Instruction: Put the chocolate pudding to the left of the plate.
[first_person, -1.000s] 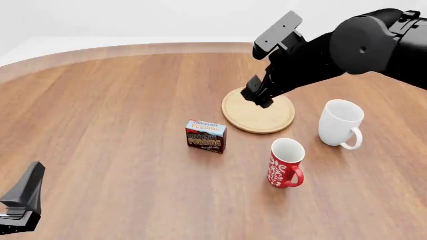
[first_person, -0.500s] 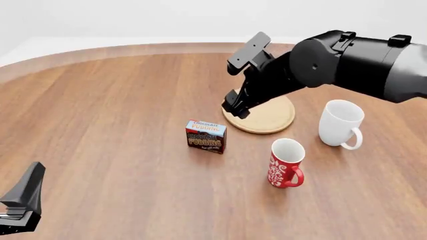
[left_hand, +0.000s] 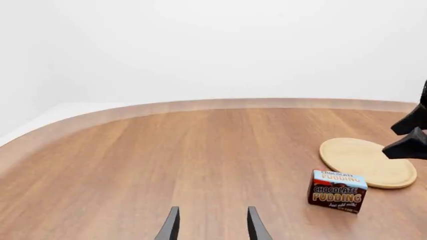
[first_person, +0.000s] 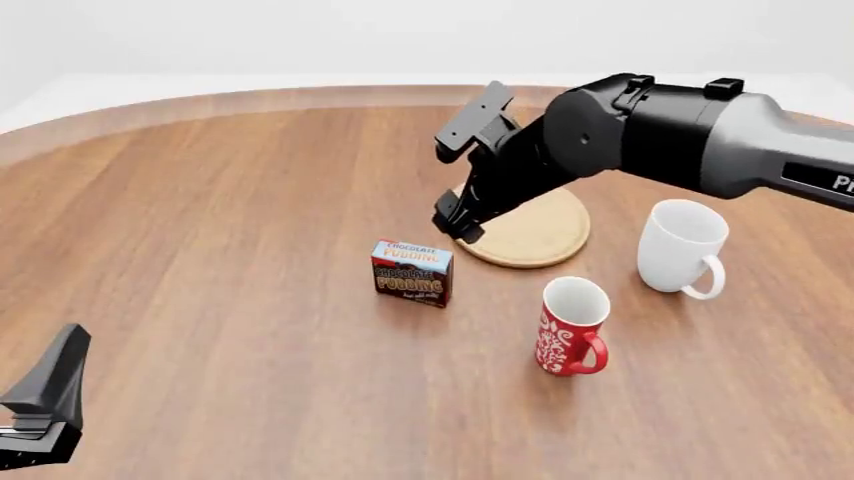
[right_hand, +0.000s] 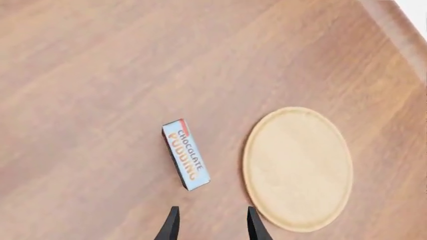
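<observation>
The chocolate pudding (first_person: 411, 272) is a small brown and red carton with a light blue top, standing upright on the table just front-left of the plate (first_person: 547, 238), a flat round light-wood disc. My right gripper (first_person: 454, 222) hangs open and empty above the plate's left edge, up and to the right of the carton. Its wrist view looks down on the chocolate pudding (right_hand: 185, 154) and the plate (right_hand: 298, 167), with the right gripper (right_hand: 212, 227) holding nothing. My left gripper (left_hand: 212, 227) is open and empty, low at the table's near left, far from the chocolate pudding (left_hand: 337, 191).
A white mug (first_person: 681, 248) stands right of the plate. In front of the plate, right of the carton, is a red patterned mug (first_person: 571, 325). The round table's curved rim (first_person: 240, 100) runs along the back. The right arm's bulk hangs over the plate's back half.
My right gripper has swung left and nearer, from over the plate's middle to its left edge, closer to the carton. The left arm, carton, plate and mugs have not moved.
</observation>
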